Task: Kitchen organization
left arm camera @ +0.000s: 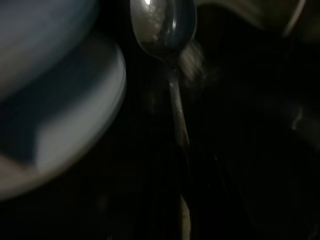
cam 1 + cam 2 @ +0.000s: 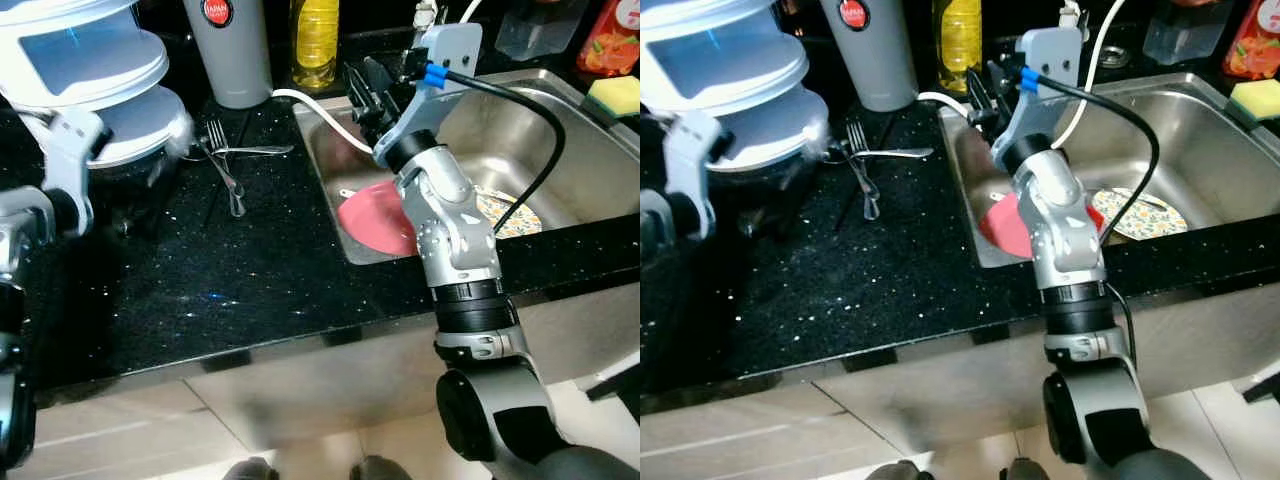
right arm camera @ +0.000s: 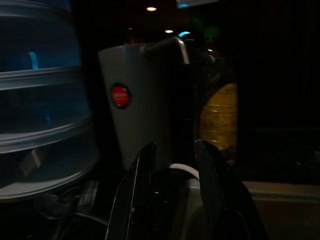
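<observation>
Over the sink's (image 2: 560, 120) far left corner our right gripper (image 2: 365, 95) hovers with fingers parted, empty. A fork and other cutlery lie loose on the black counter (image 2: 250, 280); a pink plate (image 2: 375, 220) sits in the sink. Our left gripper (image 1: 182, 220) seems clamped on a spoon (image 1: 162, 25) beside the stacked steamer (image 2: 95, 70). We judge most sorting remains.

Head views: even overhead light, moderately bright; black counter (image 2: 250, 270) speckled with glints, sink (image 2: 560, 150) steel reflecting softly. Left arm (image 2: 60, 180) and steamer (image 2: 90, 70) at left edge motion-blurred, overexposed white. Left wrist view: very dark, soft focus, glare on spoon (image 1: 162, 25) bowl. Right wrist view: dim, ceiling lamps as small bright spots, fingers (image 3: 137, 200) near-silhouette.
</observation>
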Motion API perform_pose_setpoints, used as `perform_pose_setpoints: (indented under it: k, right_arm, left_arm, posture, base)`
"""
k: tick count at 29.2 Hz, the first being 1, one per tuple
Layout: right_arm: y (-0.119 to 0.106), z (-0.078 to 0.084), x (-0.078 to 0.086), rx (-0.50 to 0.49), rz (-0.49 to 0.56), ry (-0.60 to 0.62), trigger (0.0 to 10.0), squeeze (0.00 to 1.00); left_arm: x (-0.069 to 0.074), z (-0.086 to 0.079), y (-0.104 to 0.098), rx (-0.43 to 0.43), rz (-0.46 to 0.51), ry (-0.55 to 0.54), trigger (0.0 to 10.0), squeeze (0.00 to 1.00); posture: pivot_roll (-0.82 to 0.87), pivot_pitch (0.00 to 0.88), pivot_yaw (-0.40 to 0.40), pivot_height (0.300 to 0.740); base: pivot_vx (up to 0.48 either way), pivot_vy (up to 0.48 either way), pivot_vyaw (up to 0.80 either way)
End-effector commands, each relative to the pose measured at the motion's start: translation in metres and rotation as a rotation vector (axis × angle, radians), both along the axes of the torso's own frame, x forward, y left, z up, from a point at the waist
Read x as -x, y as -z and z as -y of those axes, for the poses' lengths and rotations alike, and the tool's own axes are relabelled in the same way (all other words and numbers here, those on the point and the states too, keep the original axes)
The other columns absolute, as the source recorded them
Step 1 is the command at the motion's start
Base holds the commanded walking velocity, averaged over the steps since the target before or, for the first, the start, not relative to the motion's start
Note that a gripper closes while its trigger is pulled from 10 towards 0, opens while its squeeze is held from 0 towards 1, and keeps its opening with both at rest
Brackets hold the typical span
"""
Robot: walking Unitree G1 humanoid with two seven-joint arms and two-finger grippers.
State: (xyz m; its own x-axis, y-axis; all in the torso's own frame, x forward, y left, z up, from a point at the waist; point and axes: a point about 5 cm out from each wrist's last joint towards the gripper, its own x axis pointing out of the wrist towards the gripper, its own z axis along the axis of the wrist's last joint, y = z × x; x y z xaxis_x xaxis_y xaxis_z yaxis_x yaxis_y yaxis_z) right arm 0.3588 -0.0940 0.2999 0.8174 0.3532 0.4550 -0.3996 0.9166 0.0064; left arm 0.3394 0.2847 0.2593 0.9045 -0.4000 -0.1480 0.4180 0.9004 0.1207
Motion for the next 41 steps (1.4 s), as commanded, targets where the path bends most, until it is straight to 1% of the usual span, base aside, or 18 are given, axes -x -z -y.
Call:
perform_pose_setpoints:
  k: [1,3,4,6,9,13,16,18,19,20,22,25,27,29,30,33,37,41]
  right_arm:
    - [0.000,0.001,0.002,-0.005,0.002,-0.006,10.0,0.00]
    - [-0.001,-0.003,0.001,-0.011,0.003,-0.035,10.0,0.00]
    - [-0.001,-0.003,0.001,-0.011,0.003,-0.035,10.0,0.00]
    - [-0.004,-0.008,0.002,-0.034,-0.004,-0.092,10.0,0.00]
    - [-0.005,-0.010,0.003,-0.042,-0.011,-0.127,10.0,0.00]
    - [-0.002,-0.003,0.000,-0.033,-0.027,-0.093,10.0,0.00]
    - [-0.001,0.000,-0.002,-0.025,-0.035,-0.067,10.0,0.00]
    - [0.001,0.005,-0.005,0.008,-0.046,-0.010,10.0,0.00]
    - [0.001,0.011,-0.009,0.028,-0.047,0.048,10.0,0.00]
    - [0.001,0.011,-0.009,0.028,-0.047,0.048,10.0,0.00]
    - [-0.004,0.031,-0.014,0.146,-0.009,0.217,10.0,0.00]
    - [-0.006,0.040,-0.016,0.185,-0.005,0.270,10.0,0.00]
    - [-0.009,0.062,-0.018,0.235,-0.025,0.347,10.0,0.00]
    - [-0.011,0.079,-0.017,0.246,-0.047,0.406,10.0,0.00]
    - [-0.011,0.079,-0.017,0.246,-0.047,0.406,10.0,0.00]
    - [-0.010,0.096,-0.012,0.238,-0.060,0.484,10.0,0.00]
    - [-0.006,0.099,-0.007,0.242,-0.063,0.505,10.0,0.00]
    - [0.000,0.104,-0.002,0.261,-0.077,0.537,10.0,0.00]
  left_arm:
    - [0.008,0.016,-0.026,0.065,0.123,0.063,10.0,0.00]
    - [0.027,0.043,-0.044,0.073,0.218,0.210,10.0,0.00]
    - [0.027,0.043,-0.044,0.073,0.218,0.210,10.0,0.00]
    - [0.039,0.063,-0.046,0.061,0.235,0.326,10.0,0.00]
    - [0.041,0.077,-0.044,0.078,0.233,0.359,10.0,0.00]
    - [0.028,0.100,-0.034,0.068,0.211,0.332,10.0,0.00]
    - [0.024,0.107,-0.032,0.075,0.201,0.326,10.0,0.00]
    - [0.018,0.116,-0.030,0.091,0.194,0.331,10.0,0.00]
    - [0.007,0.126,-0.028,0.116,0.175,0.331,10.0,0.00]
    - [0.007,0.126,-0.028,0.116,0.175,0.331,10.0,0.00]
    - [-0.022,0.148,-0.021,0.131,0.088,0.313,10.0,0.00]
    - [-0.033,0.156,-0.019,0.126,0.056,0.308,10.0,0.00]
    - [-0.051,0.172,-0.017,0.116,0.006,0.302,10.0,0.00]
    - [-0.060,0.185,-0.015,0.102,-0.023,0.306,10.0,0.00]
    - [-0.060,0.185,-0.015,0.102,-0.023,0.306,10.0,0.00]
    - [-0.064,0.209,-0.004,0.074,-0.070,0.349,10.0,0.00]
    - [-0.062,0.226,0.003,0.067,-0.091,0.405,10.0,0.00]
    - [-0.053,0.249,0.007,0.040,-0.085,0.562,10.0,0.00]
  posture:
    - [0.13,0.082,0.057,0.740]
    - [0.14,0.080,0.053,0.740]
    - [0.14,0.080,0.053,0.740]
    - [0.14,0.079,0.051,0.740]
    - [0.13,0.075,0.052,0.740]
    - [0.13,0.069,0.055,0.740]
    - [0.12,0.066,0.056,0.740]
    - [0.12,0.064,0.059,0.740]
    - [0.11,0.063,0.063,0.740]
    - [0.11,0.063,0.063,0.740]
    - [0.09,0.067,0.081,0.740]
    - [0.08,0.072,0.089,0.740]
    - [0.05,0.084,0.107,0.740]
    - [0.03,0.097,0.119,0.740]
    - [0.03,0.097,0.119,0.740]
    - [-0.01,0.122,0.147,0.740]
    - [-0.02,0.133,0.159,0.740]
    - [-0.05,0.143,0.177,0.740]
  base:
    - [0.000,0.000,0.00]
    - [0.000,0.000,0.00]
    - [0.000,0.000,0.00]
    - [0.000,0.000,0.00]
    - [0.000,0.000,0.00]
    - [0.000,0.000,0.00]
    - [0.000,0.000,0.00]
    - [0.000,0.000,0.00]
    - [0.000,0.000,0.00]
    - [0.000,0.000,0.00]
    - [0.000,0.000,0.00]
    - [0.000,0.000,0.00]
    - [0.000,0.000,0.00]
    - [0.000,0.000,0.00]
    - [0.000,0.000,0.00]
    - [0.000,0.000,0.00]
    - [0.000,0.000,0.00]
    - [0.000,0.000,0.00]
